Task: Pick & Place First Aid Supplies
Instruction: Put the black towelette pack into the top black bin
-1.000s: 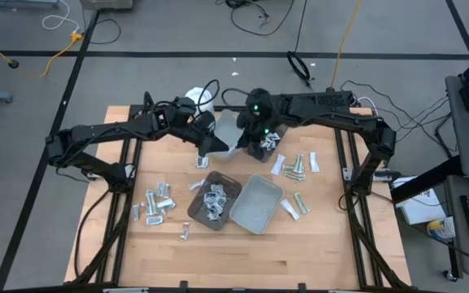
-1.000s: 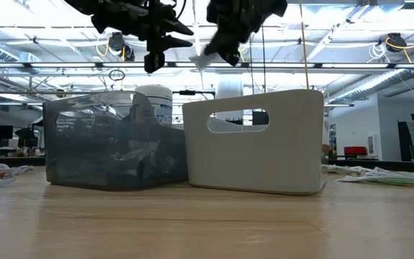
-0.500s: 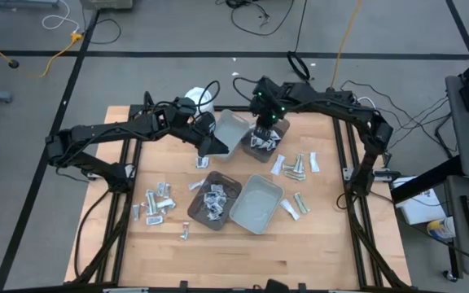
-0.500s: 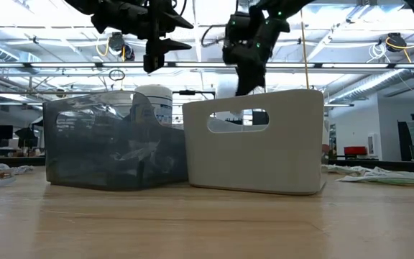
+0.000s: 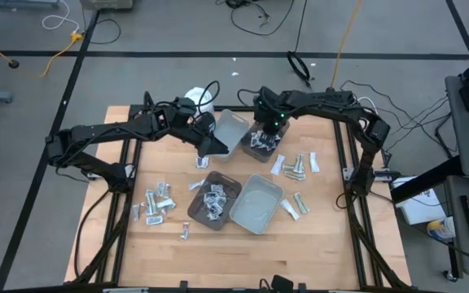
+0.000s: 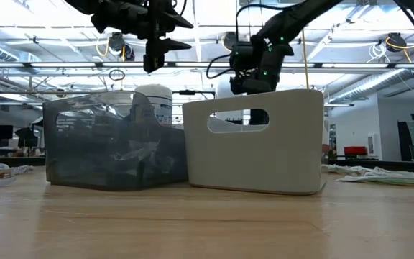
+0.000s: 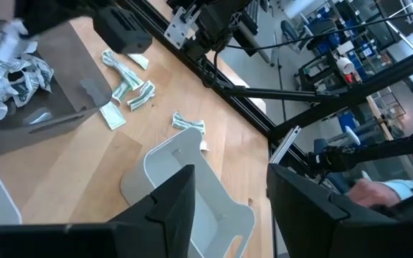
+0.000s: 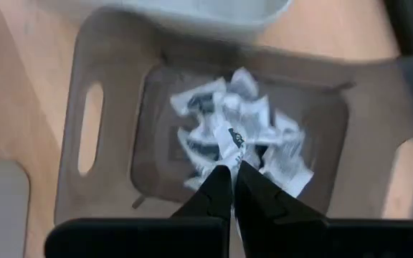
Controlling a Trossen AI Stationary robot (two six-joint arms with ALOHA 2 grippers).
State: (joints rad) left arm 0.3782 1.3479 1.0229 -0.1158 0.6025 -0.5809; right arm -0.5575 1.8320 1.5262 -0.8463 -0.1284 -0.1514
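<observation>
My right gripper hangs over the far brown tray, which holds a heap of white first aid packets, and is shut on one packet. In the low view my right gripper sits just behind the near grey tray's rim. My left gripper hovers open with nothing between its fingers, left of the far grey tray; in its wrist view my left gripper looks over the near grey tray. Loose packets lie on the table at the left. My right gripper pinches a white packet between its two fingertips, at the packet's near end. The fingers come from above, slanting down. The packet sticks out past the tips over the heap in the brown tray; whether it touches the heap I cannot tell.
A near brown tray with packets and a near grey tray stand mid-table. More loose packets lie at the right and front right. A white round tub stands at the far edge behind my left arm.
My right gripper has come down with its packet toward the far brown tray and has tipped to point more steeply down. In the low view it has dropped from well above the trays to just behind the grey tray's rim.
</observation>
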